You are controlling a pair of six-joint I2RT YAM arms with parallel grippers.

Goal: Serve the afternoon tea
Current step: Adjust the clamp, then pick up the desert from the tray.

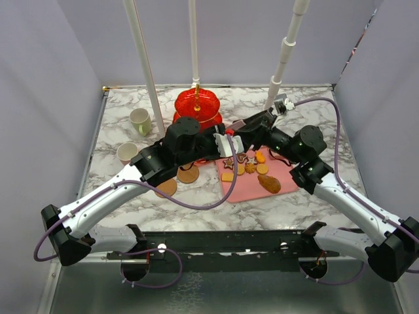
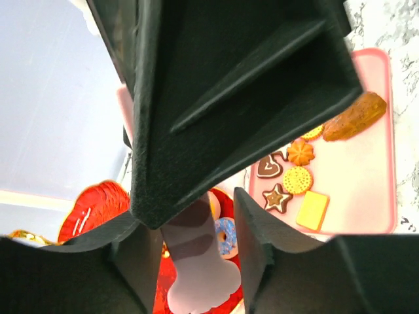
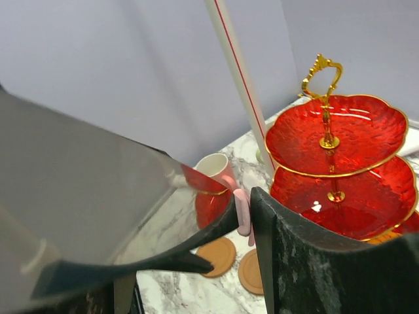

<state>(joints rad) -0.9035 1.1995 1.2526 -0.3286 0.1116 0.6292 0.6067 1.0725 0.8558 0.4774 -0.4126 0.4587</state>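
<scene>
The red three-tier stand (image 1: 196,104) with its gold finial stands at the back middle. Both grippers meet just in front of it. My right gripper (image 3: 245,199) has the thin edge of a pale pink pastry (image 3: 243,212) between its open fingers. The same pastry (image 2: 196,275) hangs between the fingers of my left gripper (image 2: 193,216); whether they press on it I cannot tell. Below it a blue donut (image 2: 226,237) lies on the stand's bottom tier. The pale green mug (image 1: 139,121) and pink mug (image 1: 126,152) stand at the left. Two brown coasters (image 1: 188,174) (image 1: 166,188) lie nearby.
A pink tray (image 1: 252,190) right of centre carries several cookies, among them a star cookie (image 2: 277,197) and a brown pastry (image 1: 269,184). White poles (image 1: 145,65) (image 1: 285,55) rise behind the stand. Grey walls close in the marble table (image 1: 308,203).
</scene>
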